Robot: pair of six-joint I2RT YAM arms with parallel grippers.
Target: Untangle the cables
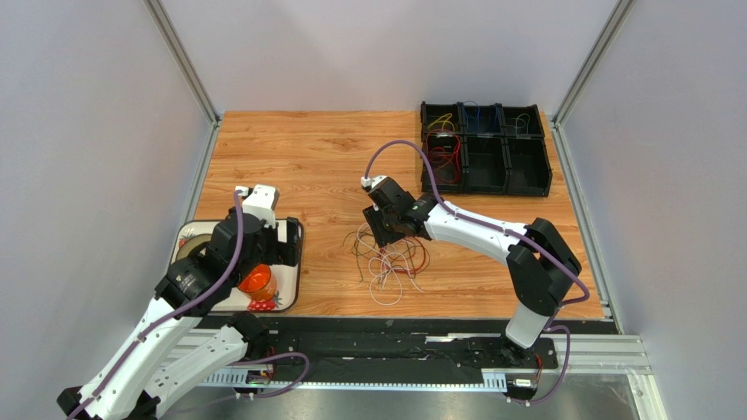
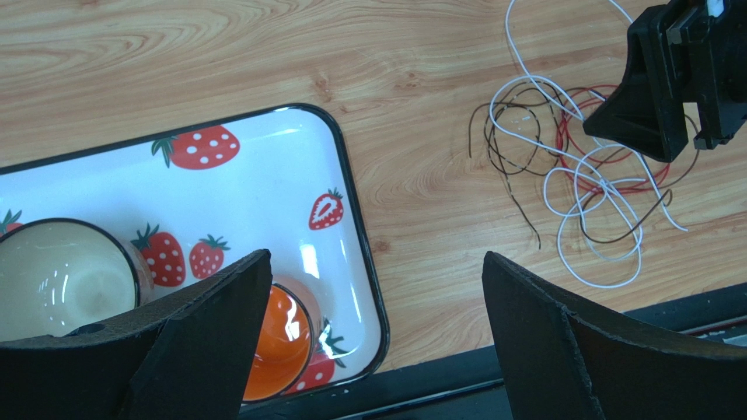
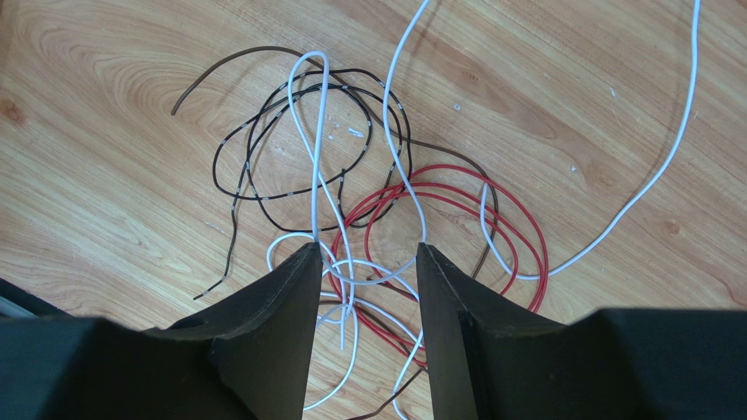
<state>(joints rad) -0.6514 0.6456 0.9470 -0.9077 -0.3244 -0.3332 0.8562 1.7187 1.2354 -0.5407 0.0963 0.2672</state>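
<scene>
The cables point(image 1: 390, 258) lie in a loose tangle on the wooden table, with white, red and dark brown strands crossing. In the right wrist view the cables point(image 3: 368, 192) spread under my right gripper point(image 3: 366, 249), which is open with a narrow gap; white and red strands run between its fingers, not pinched. From above, the right gripper point(image 1: 386, 229) sits low over the tangle's far edge. My left gripper point(image 2: 375, 258) is wide open and holds nothing, hovering over the tray corner; the cables point(image 2: 570, 175) lie to its right beneath the right gripper point(image 2: 666, 79).
A strawberry-print tray point(image 1: 188, 232) at the left holds an orange cup point(image 1: 257, 282) and a pale bowl point(image 2: 61, 276). A black compartment bin point(image 1: 508, 138) at the back right contains sorted yellow, blue and red wires. The table's near edge meets a black rail.
</scene>
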